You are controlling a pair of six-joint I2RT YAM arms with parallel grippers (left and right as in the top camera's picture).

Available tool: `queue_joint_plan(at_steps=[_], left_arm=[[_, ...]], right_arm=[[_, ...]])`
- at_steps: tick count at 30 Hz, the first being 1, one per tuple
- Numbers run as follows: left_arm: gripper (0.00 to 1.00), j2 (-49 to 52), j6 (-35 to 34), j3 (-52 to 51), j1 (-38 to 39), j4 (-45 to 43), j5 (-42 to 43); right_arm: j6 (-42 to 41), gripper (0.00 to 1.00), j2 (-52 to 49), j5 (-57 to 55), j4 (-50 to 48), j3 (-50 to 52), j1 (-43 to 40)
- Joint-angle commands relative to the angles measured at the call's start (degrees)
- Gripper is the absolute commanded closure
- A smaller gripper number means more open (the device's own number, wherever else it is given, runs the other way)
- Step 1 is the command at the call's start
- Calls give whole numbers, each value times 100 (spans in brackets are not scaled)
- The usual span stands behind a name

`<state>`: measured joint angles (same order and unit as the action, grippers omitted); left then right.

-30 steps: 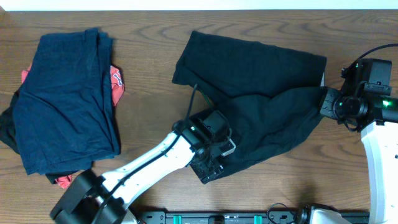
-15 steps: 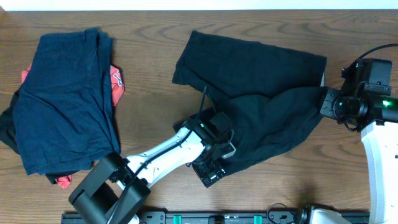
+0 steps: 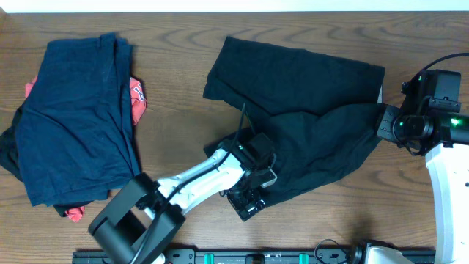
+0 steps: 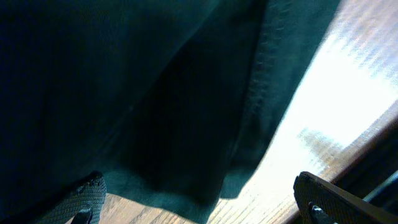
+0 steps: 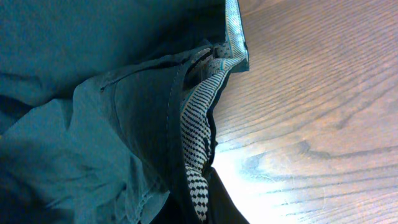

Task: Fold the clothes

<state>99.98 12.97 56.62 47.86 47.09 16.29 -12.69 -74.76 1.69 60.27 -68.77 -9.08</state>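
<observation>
Lying across the middle and right of the tabletop (image 3: 176, 44), a pair of black shorts (image 3: 293, 110) is spread out, with its lower part rumpled and folded over on itself. The left tool (image 3: 248, 202) sits at the shorts' lower left edge. In the left wrist view its fingers (image 4: 87, 196) stand wide apart at the bottom corners, gripping nothing, with the dark cloth and its stitched hem lying above the gap between them. The right tool (image 3: 381, 121) is at the shorts' right edge. Its wrist view shows cloth and a checked lining (image 5: 196, 124) gathered into a bunch at the bottom centre, so the tool appears pinched closed on the shorts. A pile of clothes (image 3: 73, 125), navy on top of red and black, lies well apart at the left.
</observation>
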Motion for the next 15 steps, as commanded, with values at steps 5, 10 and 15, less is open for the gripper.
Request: queue_joint_plan(at_steps=[5,10,15], left_arm=[[1,306,-98,61,13,76,-96],[30,306,-105,61,13,72,-136],[53,306,-407,61,13,74,-208]], right_arm=[[74,97,-15,-13,0,-42,-28],[70,97,-15,-13,7,-42,-28],[72,98,-15,-13,42,-42,-28]])
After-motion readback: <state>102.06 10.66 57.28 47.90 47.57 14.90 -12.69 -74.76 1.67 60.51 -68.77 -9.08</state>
